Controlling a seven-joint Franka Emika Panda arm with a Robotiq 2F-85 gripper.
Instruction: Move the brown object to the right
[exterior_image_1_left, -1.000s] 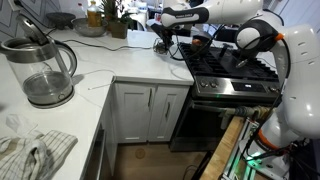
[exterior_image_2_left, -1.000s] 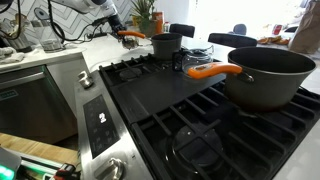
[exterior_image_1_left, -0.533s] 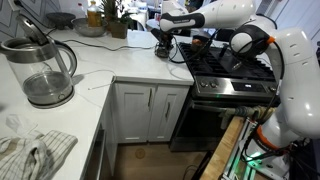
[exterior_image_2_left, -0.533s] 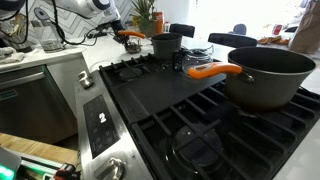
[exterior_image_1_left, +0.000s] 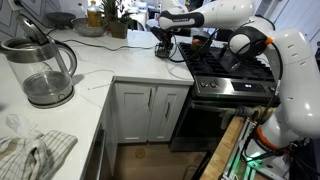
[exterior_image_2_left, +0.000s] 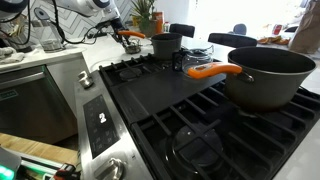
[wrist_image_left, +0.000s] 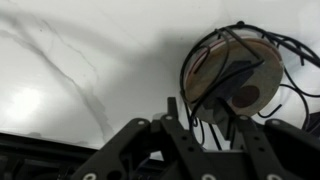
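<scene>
In the wrist view the brown object (wrist_image_left: 235, 70) is a small round basket with thin dark wire ribs, standing on the white marbled counter (wrist_image_left: 80, 60). My gripper (wrist_image_left: 208, 110) is low over it with its two fingers spread, one at the basket's left edge and one over its lower part. The jaws look open and not closed on it. In an exterior view my gripper (exterior_image_1_left: 165, 44) is down at the counter's back, just left of the stove. The basket itself is small and partly hidden there. In the exterior view over the stove, my gripper (exterior_image_2_left: 118, 30) is behind the burners.
A large clear glass kettle (exterior_image_1_left: 45, 70) stands on the near counter with a crumpled cloth (exterior_image_1_left: 35, 150) in front. The black stove (exterior_image_1_left: 232, 68) holds a big pot with an orange handle (exterior_image_2_left: 265, 75) and a smaller pot (exterior_image_2_left: 163, 45). Plants and bottles (exterior_image_1_left: 110, 18) line the back.
My arm came down and slightly left toward the counter over the first half second. Since then it has barely moved.
</scene>
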